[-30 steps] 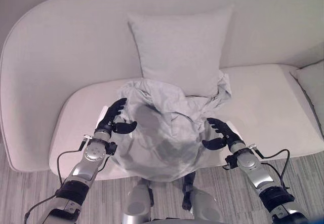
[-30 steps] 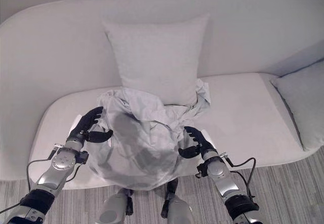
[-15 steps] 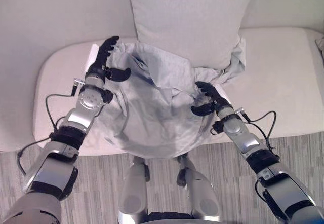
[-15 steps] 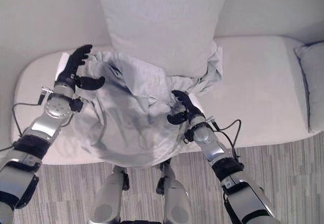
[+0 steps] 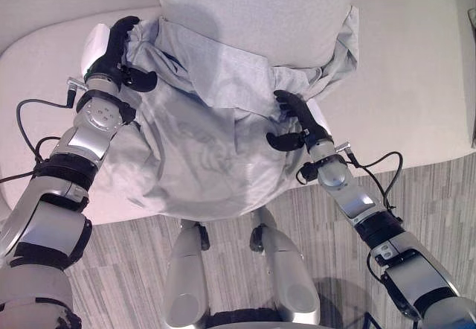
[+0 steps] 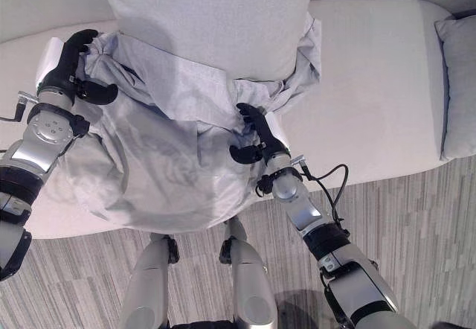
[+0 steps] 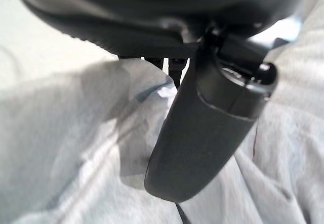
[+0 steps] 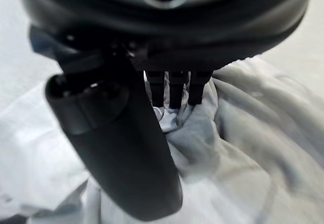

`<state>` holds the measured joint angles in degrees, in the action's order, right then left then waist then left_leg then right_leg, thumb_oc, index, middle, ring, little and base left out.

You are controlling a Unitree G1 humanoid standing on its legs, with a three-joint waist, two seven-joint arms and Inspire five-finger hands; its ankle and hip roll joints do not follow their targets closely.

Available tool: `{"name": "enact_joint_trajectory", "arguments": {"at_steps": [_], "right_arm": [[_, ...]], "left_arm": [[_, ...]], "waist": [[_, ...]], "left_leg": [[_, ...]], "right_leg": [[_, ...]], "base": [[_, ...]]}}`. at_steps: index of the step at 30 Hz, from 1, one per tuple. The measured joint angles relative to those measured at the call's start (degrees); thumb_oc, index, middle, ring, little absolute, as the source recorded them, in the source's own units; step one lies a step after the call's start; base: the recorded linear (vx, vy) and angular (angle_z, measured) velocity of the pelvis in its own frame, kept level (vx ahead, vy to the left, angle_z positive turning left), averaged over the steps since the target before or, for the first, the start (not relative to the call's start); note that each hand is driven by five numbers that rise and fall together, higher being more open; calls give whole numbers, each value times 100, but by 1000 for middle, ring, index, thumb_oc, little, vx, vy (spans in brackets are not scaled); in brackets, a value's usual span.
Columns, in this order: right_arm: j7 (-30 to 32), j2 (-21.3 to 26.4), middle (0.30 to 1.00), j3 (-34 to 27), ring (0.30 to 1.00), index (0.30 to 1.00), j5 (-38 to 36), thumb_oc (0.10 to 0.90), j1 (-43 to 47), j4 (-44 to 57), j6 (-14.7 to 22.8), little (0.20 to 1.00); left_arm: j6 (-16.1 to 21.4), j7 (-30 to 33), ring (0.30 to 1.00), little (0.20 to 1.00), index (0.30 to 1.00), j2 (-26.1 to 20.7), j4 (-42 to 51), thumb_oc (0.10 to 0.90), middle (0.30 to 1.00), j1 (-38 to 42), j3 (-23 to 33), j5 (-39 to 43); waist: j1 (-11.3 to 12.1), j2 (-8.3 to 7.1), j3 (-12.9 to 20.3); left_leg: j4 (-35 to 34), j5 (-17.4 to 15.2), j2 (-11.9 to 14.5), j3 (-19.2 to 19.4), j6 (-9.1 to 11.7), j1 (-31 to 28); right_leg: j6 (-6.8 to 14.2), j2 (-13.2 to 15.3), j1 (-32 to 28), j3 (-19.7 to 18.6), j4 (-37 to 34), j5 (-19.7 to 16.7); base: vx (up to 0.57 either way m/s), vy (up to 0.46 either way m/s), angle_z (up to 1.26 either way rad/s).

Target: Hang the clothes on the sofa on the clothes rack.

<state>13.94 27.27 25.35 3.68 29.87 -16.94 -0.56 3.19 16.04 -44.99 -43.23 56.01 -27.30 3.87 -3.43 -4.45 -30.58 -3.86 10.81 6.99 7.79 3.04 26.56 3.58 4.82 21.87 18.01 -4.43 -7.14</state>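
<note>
Sofa (image 5: 416, 61) bore the crumpled pale garment (image 5: 208, 143), both hands set on its upper edge, the pickup step in hand.

Largest first: the sofa seat carried a big cushion (image 5: 253, 9), and the garment lay in front of it, draped over the seat's front edge. Left hand (image 5: 113, 50) rested open at the cloth's left corner; right hand (image 5: 297, 120) rested on its right fold with fingers extended and thumb spread, no grip yet. A second earlier both hands hovered beside the heap. Next, I judge, both hands must pinch, then lift.
</note>
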Motion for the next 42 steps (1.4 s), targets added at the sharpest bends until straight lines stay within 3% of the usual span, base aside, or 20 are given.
{"name": "enact_joint_trajectory", "arguments": {"at_steps": [1, 2, 5, 6, 7, 8, 16, 25, 29, 32, 36, 37, 39, 40, 42], "right_arm": [[-18, 4, 900, 2, 900, 900, 62, 800, -160, 44, -12, 900], [-25, 8, 900, -36, 900, 900, 67, 800, -318, 148, -16, 900], [-118, 12, 900, -107, 900, 900, 358, 800, -671, 275, -10, 900], [-140, 12, 585, -104, 585, 585, 487, 590, -734, 283, -15, 585], [-184, 13, 324, -103, 324, 324, 521, 416, -775, 277, -34, 324], [-223, 16, 300, -107, 300, 300, 800, 400, -893, 281, -25, 300], [-257, 18, 300, -186, 300, 300, 961, 400, -1440, 136, -253, 300], [-221, 21, 300, -774, 300, 300, 939, 400, -1534, 116, -269, 300], [-171, 21, 300, -1012, 300, 300, 891, 400, -1508, 185, -258, 300], [-178, 47, 300, -1064, 300, 300, 782, 400, -1362, 219, -265, 300], [-260, 1007, 300, -1106, 300, 300, 740, 400, -1240, 1325, -298, 300], [-205, 1505, 300, -1380, 300, 300, 1032, 400, -1055, 1885, -100, 300], [-242, 1893, 300, -1517, 300, 300, 1187, 400, -502, 2241, -71, 300], [-214, 2009, 300, -1624, 300, 300, 1327, 400, -230, 2316, 140, 300], [-241, 2024, 300, -1655, 300, 300, 1422, 400, -14, 2463, 214, 300]], "left_arm": [[-2, 0, 775, 775, 775, 7, 9, 717, 775, -9, 0, 0], [-3, 1, 300, 300, 300, 7, 62, 400, 300, -41, 0, 0], [-4, 10, 300, 300, 300, 6, 125, 400, 300, -60, 0, -35], [-9, 25, 300, 300, 300, 5, 122, 400, 300, -61, 1, -72], [-22, 26, 300, 300, 300, 8, 121, 400, 300, -62, -1, -189], [-45, 45, 300, 300, 300, 23, 125, 400, 300, -91, -2, -422], [-118, 186, 300, 300, 300, 54, 172, 400, 300, -214, 17, -674], [-212, 261, 300, 300, 300, -108, 1372, 400, 300, -1006, 436, -662], [-211, 349, 300, 300, 300, -158, 1875, 400, 300, -1281, 873, -657], [-221, 361, 300, 300, 300, -190, 2510, 400, 300, -2054, 1311, -654], [-299, 396, 300, 300, 300, -174, 3864, 400, 300, -3244, 2226, -652], [-112, 528, 300, 300, 300, -86, 4644, 400, 300, -3823, 2743, -662], [-91, 547, 300, 300, 300, 119, 5202, 400, 300, -4091, 3362, -673], [66, 687, 300, 300, 300, 331, 5262, 400, 300, -4134, 3555, -718], [63, 700, 300, 300, 300, 360, 5331, 400, 300, -4279, 3716, -901]], "waist": [[-27, -17, 1], [-36, -29, 2], [-63, -73, 3], [-76, -85, 2], [-109, -99, 1], [-153, -121, 7], [-169, -137, 7], [28, -131, 5], [122, -112, 1], [263, -52, -11], [511, 237, 4], [639, 379, 314], [827, 574, 453], [931, 713, 672], [1238, 846, 1166]], "left_leg": [[-6, 0, 0, 3, 0, -1], [-5, 0, 0, 3, 0, -3], [5, 0, 1, 3, 0, -5], [7, 0, 1, -1, 0, -5], [8, 0, 2, -5, 0, -7], [16, 2, 0, -15, -3, -10], [16, 41, -2, -17, -18, -14], [10, 67, 0, -53, -5, -455], [-2, 115, -2, -93, 1, -543], [-101, 115, -75, -44, 2, -1057], [-133, -87, -116, -26, 166, -1776], [-130, -86, -139, -98, 125, -2085], [-125, -124, -173, -158, 117, -2258], [-125, -129, -184, -257, 121, -2296], [-112, -162, -186, -379, 164, -2313]], "right_leg": [[0, -1, 4, -1, 0, 0], [0, 0, 4, -2, 0, 0], [0, -1, 1, -2, 7, 0], [0, 1, 1, 0, 18, 0], [0, 2, 3, 0, 27, 0], [0, 8, 2, 1, 48, 0], [4, 7, -1, -6, 62, -4], [7, 2, -464, 4, 55, 3], [8, 14, -519, 26, 143, 7], [19, 55, -968, 8, 150, 18], [47, 106, -1752, 22, 19, 39], [90, 109, -2157, 103, -77, 116], [76, 73, -2385, 202, -76, 147], [87, 78, -2485, 276, -75, 213], [87, 49, -2611, 404, -76, 292]], "base": [[0, 0, 0], [0, 0, 0], [0, 0, 0], [0, 0, 0], [0, 0, 0], [0, 0, 0], [0, 0, 0], [-32, -29, 2], [-14, -25, 3], [24, -19, -3], [69, -124, 8], [-31, -180, 28], [-13, -162, 31], [-15, -200, 36], [-40, -165, 39]]}}
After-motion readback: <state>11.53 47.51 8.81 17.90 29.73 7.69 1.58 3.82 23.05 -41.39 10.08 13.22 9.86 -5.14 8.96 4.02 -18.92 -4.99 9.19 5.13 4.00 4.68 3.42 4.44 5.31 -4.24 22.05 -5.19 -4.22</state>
